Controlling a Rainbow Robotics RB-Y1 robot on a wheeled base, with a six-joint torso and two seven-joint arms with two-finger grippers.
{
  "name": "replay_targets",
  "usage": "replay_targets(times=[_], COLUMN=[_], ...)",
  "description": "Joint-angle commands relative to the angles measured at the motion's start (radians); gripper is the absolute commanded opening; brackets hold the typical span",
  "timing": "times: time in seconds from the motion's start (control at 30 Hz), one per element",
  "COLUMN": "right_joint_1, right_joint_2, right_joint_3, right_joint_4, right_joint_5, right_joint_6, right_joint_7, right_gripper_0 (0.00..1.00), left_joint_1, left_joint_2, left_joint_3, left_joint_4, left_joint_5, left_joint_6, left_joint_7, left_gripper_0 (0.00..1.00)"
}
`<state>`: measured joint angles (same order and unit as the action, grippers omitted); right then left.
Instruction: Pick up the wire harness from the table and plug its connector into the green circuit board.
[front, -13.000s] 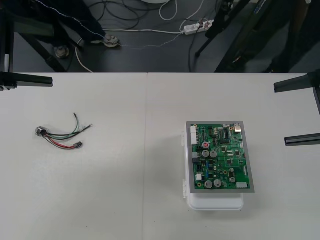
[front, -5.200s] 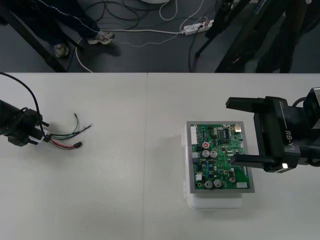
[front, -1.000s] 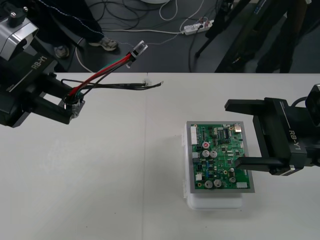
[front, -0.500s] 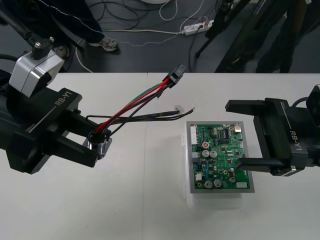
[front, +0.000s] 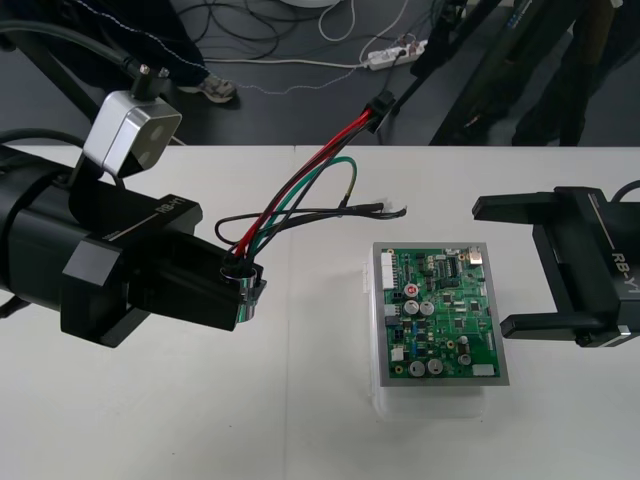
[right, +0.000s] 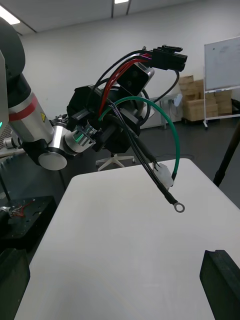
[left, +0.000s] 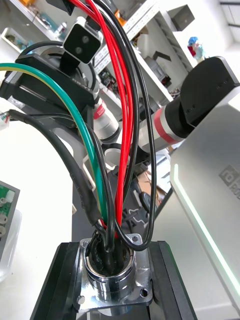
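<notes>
Since half a second ago your left tool (front: 241, 292), clamped on the metal socket (left: 111, 272) of the wire harness (front: 258, 232), has swung nearer the green circuit board (front: 440, 315), with the plug (front: 380, 104) held high. Bring that plug between the spread fingers of the right tool (front: 492, 267) at the board's right edge. Watch the loose green and black wires hanging above the worktop (front: 300, 420); they could snag the board's tall parts.

Light table (front: 200, 420); cables (front: 300, 62), power strip (front: 385, 57) on dark floor (front: 300, 110).

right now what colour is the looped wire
Green; the looped wire shows best in the right wrist view.
</notes>
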<state>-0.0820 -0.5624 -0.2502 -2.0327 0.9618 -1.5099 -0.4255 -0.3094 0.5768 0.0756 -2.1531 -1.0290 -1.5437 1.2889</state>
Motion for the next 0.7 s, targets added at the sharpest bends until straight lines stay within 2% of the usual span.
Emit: replay_targets(times=[0.03,0.4,0.7], right_joint_1=[-0.087,-0.240,-0.305], right_joint_2=[-0.079,-0.080,-0.088], right_joint_3=[-0.044,-0.024,0.008], right_joint_4=[-0.003,0.229,0.304], right_joint_5=[-0.023,-0.045,-0.046], right_joint_6=[-0.033,-0.061,-0.061], right_joint_7=[-0.038,-0.033,-0.024], right_gripper_0=[1.00,1.00,1.00], left_joint_1=[0.046,0.072,0.072], left_joint_2=[-0.051,-0.068,-0.095], left_joint_3=[0.007,-0.053,-0.103], left_joint_4=[-0.031,-0.030,-0.022], left_joint_5=[-0.019,-0.025,-0.003], left_joint_6=[-0.027,-0.027,-0.027], left_joint_7=[-0.042,-0.042,-0.042], left_gripper_0=[0.00,0.00,0.00])
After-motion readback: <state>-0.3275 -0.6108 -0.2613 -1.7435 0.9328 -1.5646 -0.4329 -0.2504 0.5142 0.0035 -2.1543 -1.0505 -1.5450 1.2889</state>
